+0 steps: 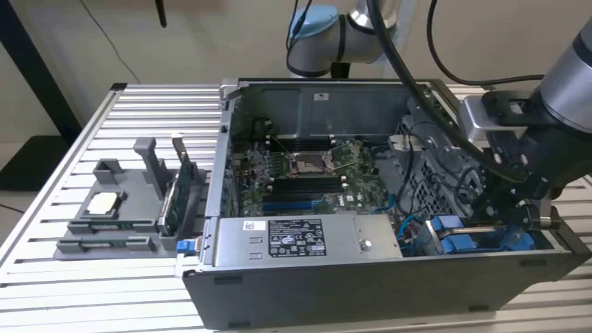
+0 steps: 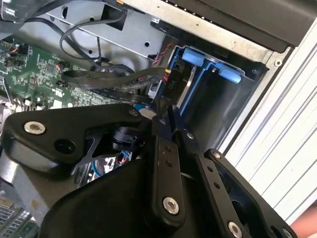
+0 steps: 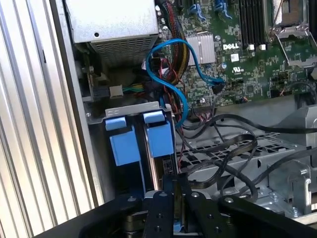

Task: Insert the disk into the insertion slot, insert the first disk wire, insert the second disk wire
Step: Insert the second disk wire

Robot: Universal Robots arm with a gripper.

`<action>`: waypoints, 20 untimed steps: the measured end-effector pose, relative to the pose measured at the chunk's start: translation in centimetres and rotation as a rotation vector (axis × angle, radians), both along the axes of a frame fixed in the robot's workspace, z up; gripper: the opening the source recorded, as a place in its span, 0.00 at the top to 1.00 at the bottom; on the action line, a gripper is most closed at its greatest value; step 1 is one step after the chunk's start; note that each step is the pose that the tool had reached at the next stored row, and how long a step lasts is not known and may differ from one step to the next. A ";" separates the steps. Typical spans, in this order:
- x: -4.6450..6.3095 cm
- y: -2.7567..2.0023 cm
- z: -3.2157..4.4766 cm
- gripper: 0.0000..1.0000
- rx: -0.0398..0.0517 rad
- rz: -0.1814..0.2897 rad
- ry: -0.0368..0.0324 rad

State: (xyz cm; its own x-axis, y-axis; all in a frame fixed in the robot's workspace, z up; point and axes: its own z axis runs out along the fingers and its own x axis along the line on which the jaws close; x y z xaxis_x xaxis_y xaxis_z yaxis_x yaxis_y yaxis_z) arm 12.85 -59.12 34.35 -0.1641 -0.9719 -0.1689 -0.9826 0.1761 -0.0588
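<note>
The gripper (image 1: 525, 208) hangs low over the corner of the computer case (image 1: 370, 284) at the exterior view's right, reaching down into the drive bay. In both wrist views its black fingers (image 3: 174, 196) stand pressed close together with hardly a gap; whether something thin is pinched between them I cannot tell.

Just beyond the fingertips sits the insertion slot (image 3: 126, 111), a grey metal bay with blue plastic tabs (image 3: 154, 117) along its edge. The disk (image 3: 159, 163) stands in it on edge, its blue carrier (image 3: 161, 140) showing and a strip of silver beside it.

Near the bay a blue cable (image 3: 171, 79) loops up toward the motherboard (image 3: 247, 69), and black flat cables (image 3: 223, 144) lie across the perforated metal cage (image 3: 257, 153) alongside.

Farther off, the grey power-supply box (image 1: 306, 238) lies along the case's near side. Outside the case, on the slatted table (image 1: 93, 291), a grey holder (image 1: 116, 208) carries loose parts.
</note>
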 end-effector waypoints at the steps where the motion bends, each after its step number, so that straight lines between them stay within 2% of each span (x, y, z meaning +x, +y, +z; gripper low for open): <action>1: 0.0 0.00 0.00 0.84 0.0001 0.000 0.0000; 20: 0.4 -0.01 -0.33 0.84 -0.0001 0.037 0.0015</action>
State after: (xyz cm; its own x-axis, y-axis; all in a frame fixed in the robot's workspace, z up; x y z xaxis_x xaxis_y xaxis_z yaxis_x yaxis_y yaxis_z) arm 13.24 -59.13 34.02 -0.1281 -0.9773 -0.1686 -0.9886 0.1395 -0.0574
